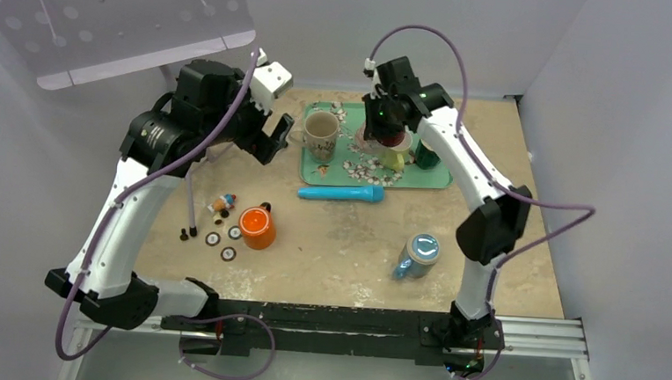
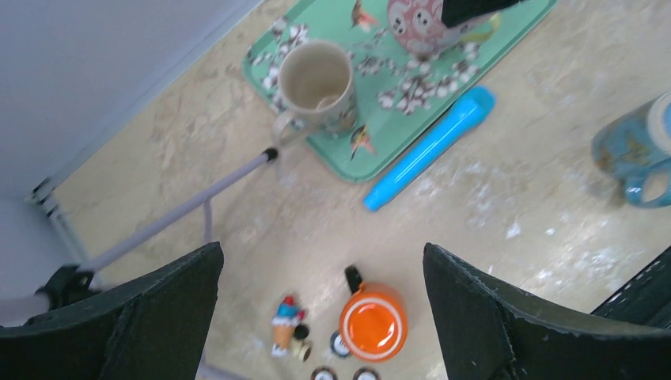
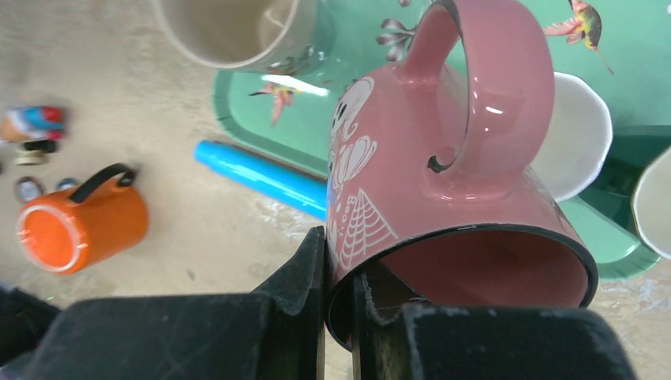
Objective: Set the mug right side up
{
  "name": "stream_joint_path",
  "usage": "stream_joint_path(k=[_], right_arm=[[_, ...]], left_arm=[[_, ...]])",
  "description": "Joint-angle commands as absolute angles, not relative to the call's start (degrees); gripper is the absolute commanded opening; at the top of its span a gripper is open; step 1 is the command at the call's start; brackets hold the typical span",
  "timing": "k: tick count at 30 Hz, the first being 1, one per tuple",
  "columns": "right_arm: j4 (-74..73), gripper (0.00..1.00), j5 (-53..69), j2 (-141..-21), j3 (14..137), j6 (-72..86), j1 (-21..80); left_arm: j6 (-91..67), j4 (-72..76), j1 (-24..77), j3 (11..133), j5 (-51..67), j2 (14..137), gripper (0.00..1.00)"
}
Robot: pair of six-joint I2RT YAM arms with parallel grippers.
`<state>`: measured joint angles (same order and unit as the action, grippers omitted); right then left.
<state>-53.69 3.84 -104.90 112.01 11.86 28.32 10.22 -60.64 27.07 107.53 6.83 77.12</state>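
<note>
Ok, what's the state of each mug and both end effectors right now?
pink mug: tipped, mouth toward the right wrist camera, gripped by its rim.
beige mug: upright on the tray, open end up.
orange mug: upside down, base up.
blue mug: orientation unclear.
right end effector: shut on pink mug.
left end effector: open, empty.

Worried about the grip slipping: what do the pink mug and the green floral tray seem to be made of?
The pink mug looks like glazed ceramic: it is glossy, with sharp highlights on its handle and a thick wall at the rim, where the right gripper pinches it. The green tray looks like printed plastic or lacquered metal, smooth with a soft sheen. The pictures don't settle which.
</note>
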Motion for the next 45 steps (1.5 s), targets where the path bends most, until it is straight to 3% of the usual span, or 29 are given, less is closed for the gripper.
stream_joint_path(k=[1,8,25,26,27,30,37,42,43,45], right_arm=[[-58.91,0.00,-4.70,-111.22,124.08,10.19,31.37],[-62.43,0.00,-4.98,-124.65,137.33,11.97,33.22],[-58.49,0.00,-7.59,-137.07,140.72,9.31,31.00],[-58.33,0.10,-7.05,-137.27,140.75,9.24,30.80],[-58.11,0.27,-6.42,-137.10,140.60,9.23,30.69],[-56.87,0.48,-4.96,-135.43,139.99,8.58,30.61],[-53.18,0.58,-7.13,-127.55,138.29,6.40,30.69],[-44.01,0.52,-7.72,-112.44,121.12,4.94,31.16],[-40.72,0.44,-6.82,-108.83,115.73,4.22,31.34],[-32.90,0.18,-4.80,-102.98,102.46,1.65,32.30]], left_arm=[[15.48,-63.34,25.97,101.71,-2.94,72.94,1.00],[15.71,-64.61,25.19,100.38,-3.18,72.22,1.00],[15.28,-65.30,25.20,101.03,-0.97,72.62,1.00],[15.29,-65.40,25.18,101.01,-0.97,72.64,1.00],[15.29,-65.39,25.22,100.99,-0.86,72.55,1.00],[15.36,-65.64,25.22,100.84,-0.34,72.46,1.00],[15.55,-65.68,25.22,100.68,-0.26,72.38,1.00],[15.65,-65.73,25.18,100.24,-0.27,71.97,1.00],[15.73,-65.80,25.17,100.12,-0.29,71.93,1.00],[15.93,-65.80,25.17,100.20,-0.26,71.88,1.00]])
